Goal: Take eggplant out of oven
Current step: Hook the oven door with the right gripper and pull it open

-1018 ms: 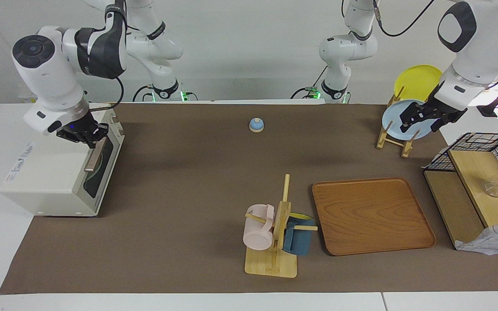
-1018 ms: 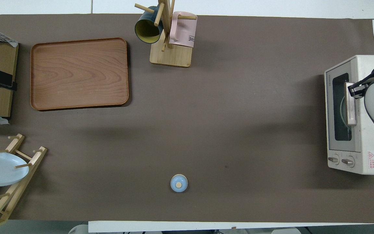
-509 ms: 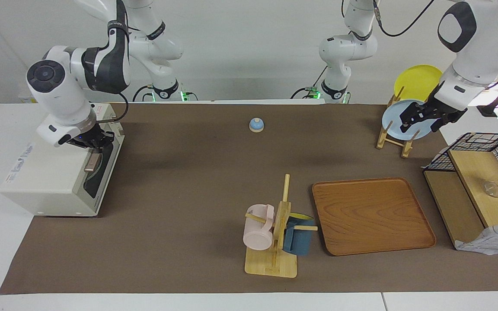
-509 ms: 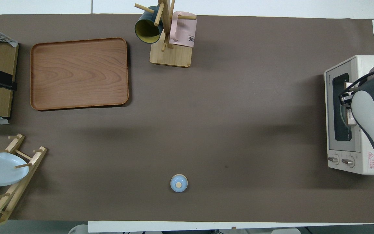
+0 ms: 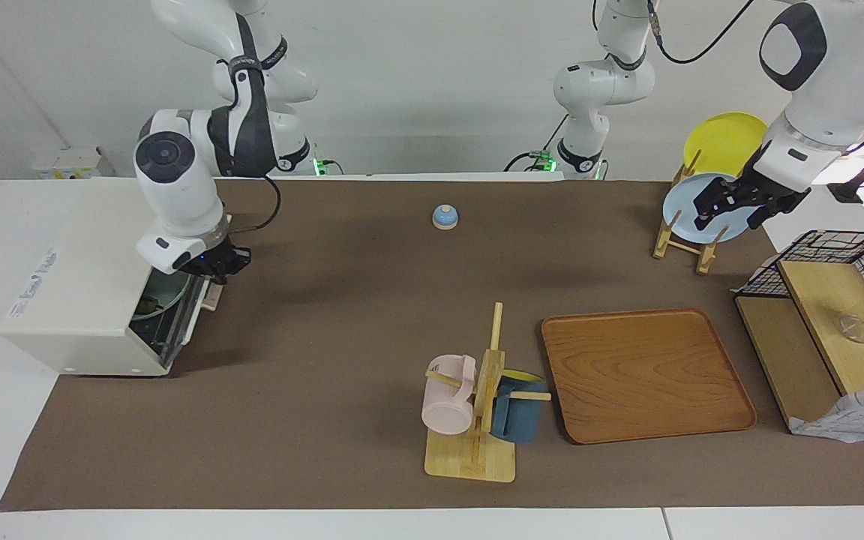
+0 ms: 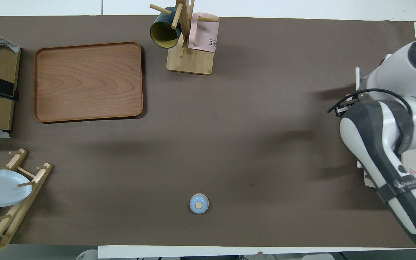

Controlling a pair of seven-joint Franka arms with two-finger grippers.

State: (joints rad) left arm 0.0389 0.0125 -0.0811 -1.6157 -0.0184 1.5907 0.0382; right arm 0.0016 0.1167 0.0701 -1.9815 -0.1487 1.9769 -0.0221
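The oven [image 5: 79, 300] stands at the edge of the worktop at the right arm's end, and its door is swung down and open toward the middle of the table. The right gripper [image 5: 216, 268] is low at the outer edge of this door, just at the tan handle [image 5: 211, 298]. I judge it is placed there to bring the door down and free the opening. Whether it grips the handle or only rests at it, I cannot tell. In the overhead view this arm covers almost the whole oven.

Inside the opening a pale green dish [image 5: 160, 298] shows. A small dark shape on it is perhaps the eggplant [image 5: 148, 304], but I am not sure; in any case the eggplant is not out on the table. To reach it, a gripper must go in over the lowered door, which is the main thing in the way.

The left gripper [image 5: 732, 206] waits over the wooden shelf, beside the plate rack [image 5: 683, 244] in the corner at the robots' edge. It is open.

A bell [image 5: 445, 216] sits at the middle of the robots' edge. The wooden tray [image 5: 646, 375] and the mug stand [image 5: 481, 442] lie toward the edge farthest from the robots, well apart from the oven.
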